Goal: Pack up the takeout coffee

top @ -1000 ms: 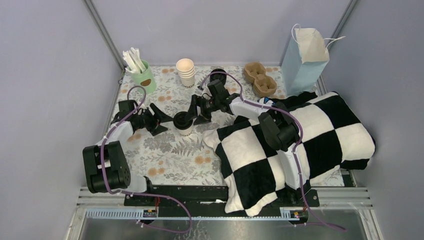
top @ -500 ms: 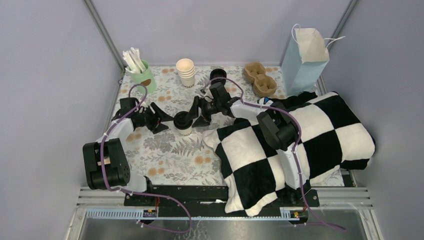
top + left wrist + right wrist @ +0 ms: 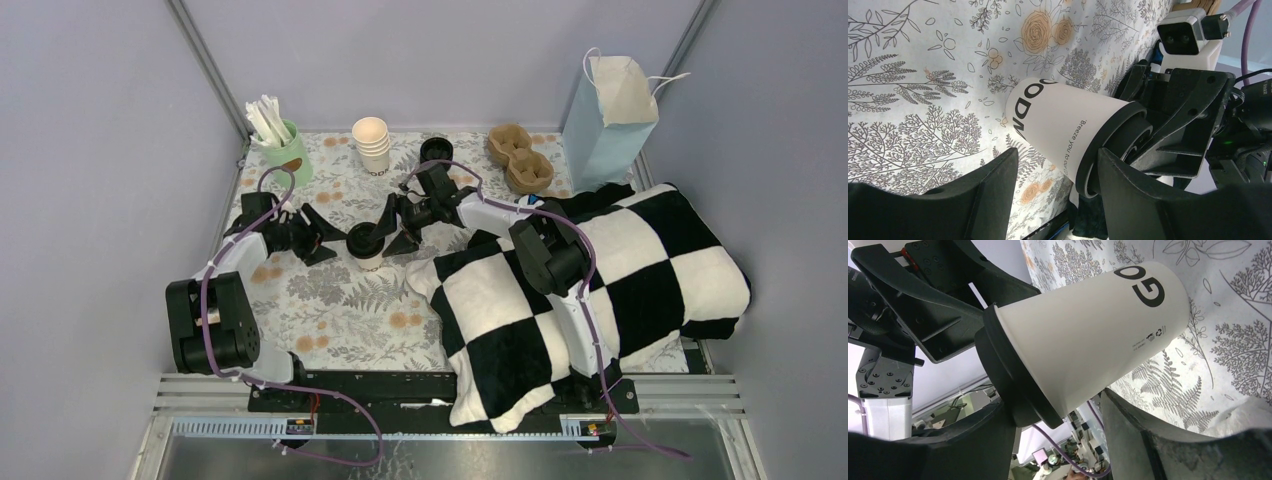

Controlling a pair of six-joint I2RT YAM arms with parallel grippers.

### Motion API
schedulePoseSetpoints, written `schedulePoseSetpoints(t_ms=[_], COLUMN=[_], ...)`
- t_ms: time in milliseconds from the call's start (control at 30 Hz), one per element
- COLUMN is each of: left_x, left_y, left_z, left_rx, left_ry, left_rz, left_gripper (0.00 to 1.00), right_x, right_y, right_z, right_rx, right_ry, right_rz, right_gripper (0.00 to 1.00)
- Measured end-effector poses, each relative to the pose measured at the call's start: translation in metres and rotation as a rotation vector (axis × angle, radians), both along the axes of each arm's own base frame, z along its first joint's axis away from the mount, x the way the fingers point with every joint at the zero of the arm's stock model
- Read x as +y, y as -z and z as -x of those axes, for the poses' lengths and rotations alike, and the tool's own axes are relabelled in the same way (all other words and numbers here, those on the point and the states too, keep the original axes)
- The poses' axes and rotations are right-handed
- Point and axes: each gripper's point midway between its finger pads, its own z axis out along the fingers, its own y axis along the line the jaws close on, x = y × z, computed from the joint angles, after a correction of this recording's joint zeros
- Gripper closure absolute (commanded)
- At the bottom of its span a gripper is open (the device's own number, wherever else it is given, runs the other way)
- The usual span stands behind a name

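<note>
The cup (image 3: 1088, 335) is cream with black lettering, its lid (image 3: 364, 239) black; the cloth (image 3: 340, 310) is white, printed with grey ferns and orange blooms; the pillow (image 3: 600, 290) has big black and white checks; the bag (image 3: 610, 135) is pale blue; the mint cup (image 3: 291, 157) has a brown mark and white sticks (image 3: 265, 120); the stack (image 3: 371, 145) is cream; the carriers (image 3: 520, 158) are brown; cables (image 3: 272, 172) purple; walls (image 3: 100, 150) lilac-grey

The left arm (image 3: 236, 264) reaches forward, its wrist bent so that the left gripper (image 3: 330, 237) points rightward with its jaws parted. The right arm (image 3: 498, 214) stretches leftward. The right gripper (image 3: 395, 228) faces the other from nearby, jaws likewise parted.
</note>
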Motion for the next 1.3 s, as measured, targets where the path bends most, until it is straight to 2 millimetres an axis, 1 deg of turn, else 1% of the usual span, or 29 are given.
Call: schedulePoseSetpoints(t_ms=[400, 667, 867, 1067, 1233, 1300], left_x=[-0.001, -0.008, -0.014, -0.019, -0.014, -0.01], left_y=[0.008, 0.009, 0.009, 0.007, -0.002, -0.004], left_z=[0.0, -0.007, -0.013, -0.02, -0.021, -0.019], left_rx=[0.06, 0.084, 0.078, 0.036, -0.044, -0.048], left_ry=[-0.018, -0.014, -0.008, -0.005, -0.024, -0.027], left_rz=[0.007, 0.031, 0.03, -0.033, -0.155, -0.197], left_gripper=[0.43, 0.46, 0.47, 0.44, 0.36, 0.34], right_x=[-0.003, -0.006, -0.008, -0.011, -0.012, -0.011], right_y=[0.005, 0.005, 0.002, 0.001, -0.001, -0.002], right_z=[0.003, 0.0, -0.004, -0.005, -0.009, -0.012], right_rx=[0.06, 0.06, 0.056, 0.018, -0.061, -0.093], right_ry=[-0.005, 0.004, 0.008, -0.012, -0.036, -0.039], right_rz=[0.032, 0.028, 0.057, 0.074, 0.083, 0.09], right_gripper=[0.36, 0.36, 0.36, 0.31, 0.25, 0.22])
